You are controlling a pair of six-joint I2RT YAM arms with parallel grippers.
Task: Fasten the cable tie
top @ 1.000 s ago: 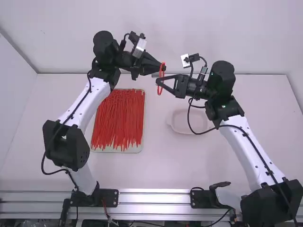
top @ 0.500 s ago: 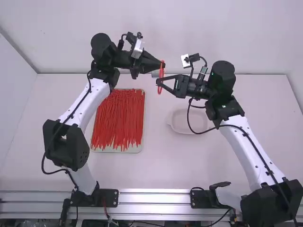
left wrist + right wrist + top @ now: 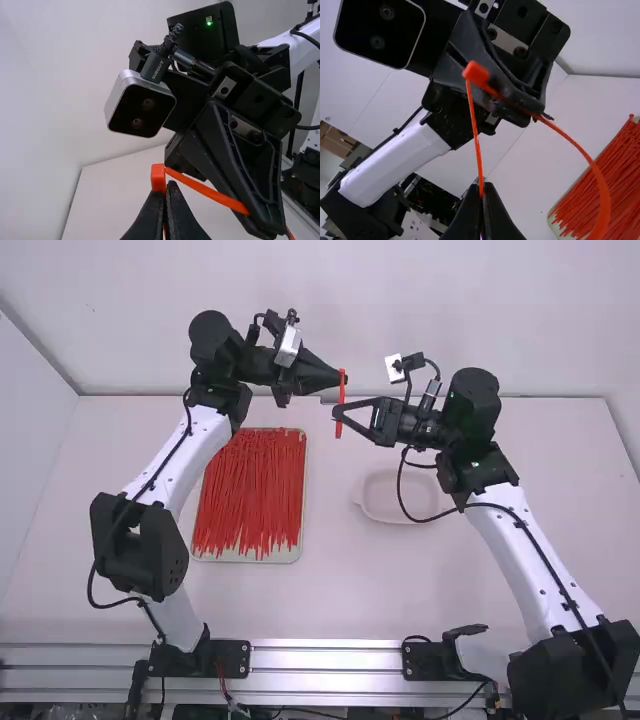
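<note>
I hold the red cable tie [image 3: 341, 398] up in the air between my two arms, above the far part of the bench [image 3: 330, 580], about midway between its left and right edges. My left jaws are pressed together on the tie just beside its square head [image 3: 158, 178]. My right jaws are pinched together on the thin strap [image 3: 476, 145], a little way along from that head. Seen from my right wrist, a further stretch of strap bows out from my left jaws in a wide curve. Down on the bench, a tray [image 3: 250, 559] heaped with red ties [image 3: 250, 490] sits towards the left edge. A clear shallow tub [image 3: 375, 510] lies right of the middle, apart from the tray.
</note>
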